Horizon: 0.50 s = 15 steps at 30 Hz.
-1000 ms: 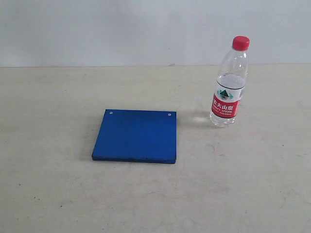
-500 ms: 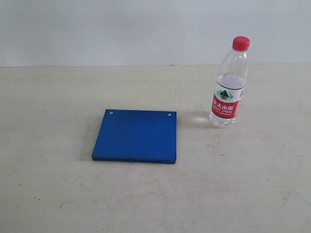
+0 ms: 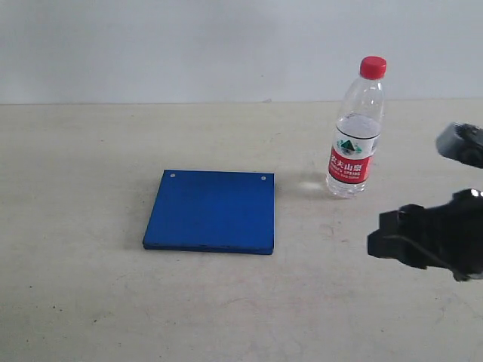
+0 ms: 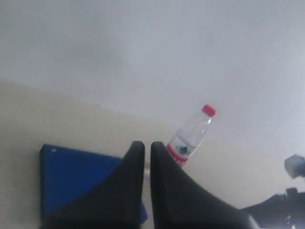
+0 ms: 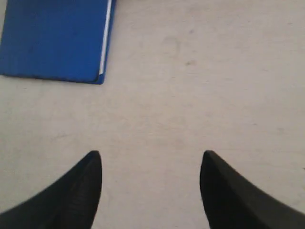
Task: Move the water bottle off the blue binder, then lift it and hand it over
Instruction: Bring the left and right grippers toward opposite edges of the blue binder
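Note:
The water bottle (image 3: 355, 136) stands upright on the table, off the blue binder (image 3: 211, 211) and to its right with a gap between them. My right gripper (image 3: 383, 234) reaches in from the right edge, below the bottle in the picture and apart from it. In the right wrist view this gripper (image 5: 150, 157) is open over bare table, and the binder (image 5: 55, 38) lies beyond its fingers. My left gripper (image 4: 144, 144) is shut on nothing; past its fingertips are the binder (image 4: 76, 176) and the bottle (image 4: 190, 138). The exterior view does not show the left gripper.
The beige table (image 3: 90, 151) runs back to a pale wall (image 3: 189, 45). A grey part of the right arm (image 3: 460, 142) shows at the right edge, beside the bottle.
My right arm has come into the exterior view from the right edge; it was out of view in both earlier frames. The bottle and binder have not moved.

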### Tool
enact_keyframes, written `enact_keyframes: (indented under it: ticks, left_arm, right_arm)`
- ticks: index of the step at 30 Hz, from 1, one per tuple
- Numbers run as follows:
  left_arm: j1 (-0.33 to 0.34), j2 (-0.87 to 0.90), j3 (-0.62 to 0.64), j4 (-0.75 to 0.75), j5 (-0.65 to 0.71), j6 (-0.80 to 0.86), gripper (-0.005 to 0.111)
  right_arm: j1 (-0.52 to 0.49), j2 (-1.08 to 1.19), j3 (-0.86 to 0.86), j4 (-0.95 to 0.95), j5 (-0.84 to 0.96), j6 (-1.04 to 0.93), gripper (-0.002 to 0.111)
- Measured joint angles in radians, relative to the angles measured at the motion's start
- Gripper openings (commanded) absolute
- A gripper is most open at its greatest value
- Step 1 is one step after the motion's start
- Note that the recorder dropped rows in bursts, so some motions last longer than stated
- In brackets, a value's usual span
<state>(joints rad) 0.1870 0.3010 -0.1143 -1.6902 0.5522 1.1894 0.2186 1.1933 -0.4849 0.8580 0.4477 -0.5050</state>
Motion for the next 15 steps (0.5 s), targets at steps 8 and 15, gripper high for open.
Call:
enact_keyframes:
  ticks: [8,15]
  left_arm:
    - [0.000,0.575,-0.127,0.002,0.041,0.194,0.005]
    - [0.000,1.019,-0.301,-0.040,0.219,0.342,0.005]
  right_arm:
    - [0.000,0.297,-0.287,0.073,0.378,-0.184,0.054]
    - [0.001,0.515,-0.444,0.100,0.426,-0.191,0.054]
